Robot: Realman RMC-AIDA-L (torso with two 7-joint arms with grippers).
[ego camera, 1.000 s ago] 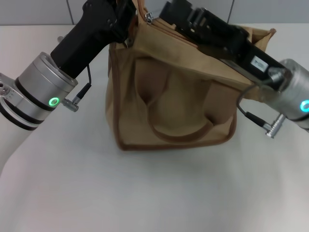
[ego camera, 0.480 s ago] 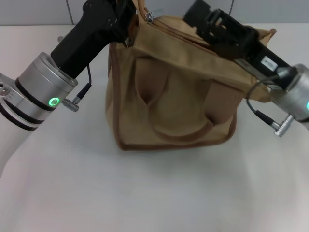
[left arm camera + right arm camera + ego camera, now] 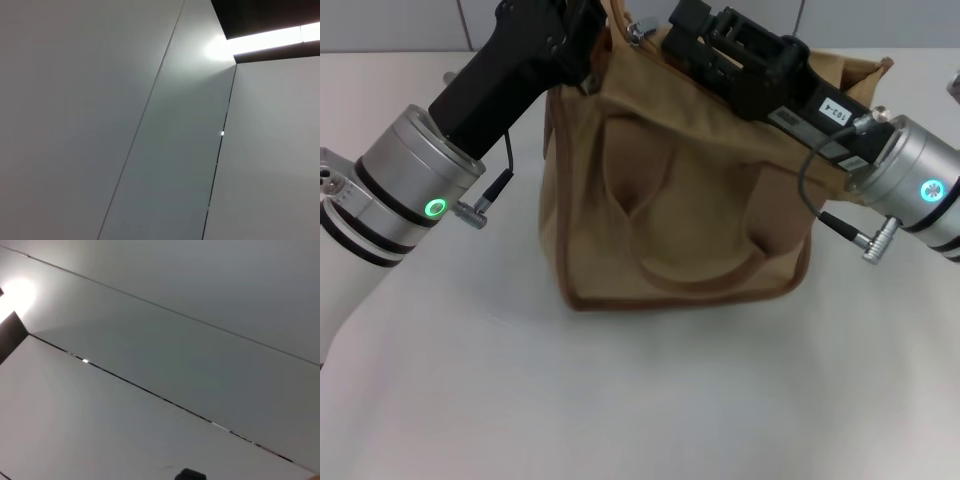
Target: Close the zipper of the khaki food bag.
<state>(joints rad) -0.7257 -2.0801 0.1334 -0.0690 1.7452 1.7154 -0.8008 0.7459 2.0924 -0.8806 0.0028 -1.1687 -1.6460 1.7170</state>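
Observation:
In the head view the khaki food bag [image 3: 680, 190] stands in the middle of the table, its looped handle hanging down the front. The zipper [image 3: 720, 85] runs along its top, and the small silver slider [image 3: 636, 31] sits at the far left end. My left gripper [image 3: 582, 72] is clamped on the bag's top left corner. From the right, my right gripper [image 3: 682, 24] lies over the bag's top, its tip just right of the slider. Both wrist views show grey wall panels and a bright light.
The white table [image 3: 620, 400] spreads out in front of the bag. Both forearms flank the bag, each with a cable plug [image 3: 875, 243] sticking out. A grey panelled wall stands behind.
My right gripper first drew back to the right along the bag's top, then came back left beside the slider. The bag, the slider and the left arm stayed put.

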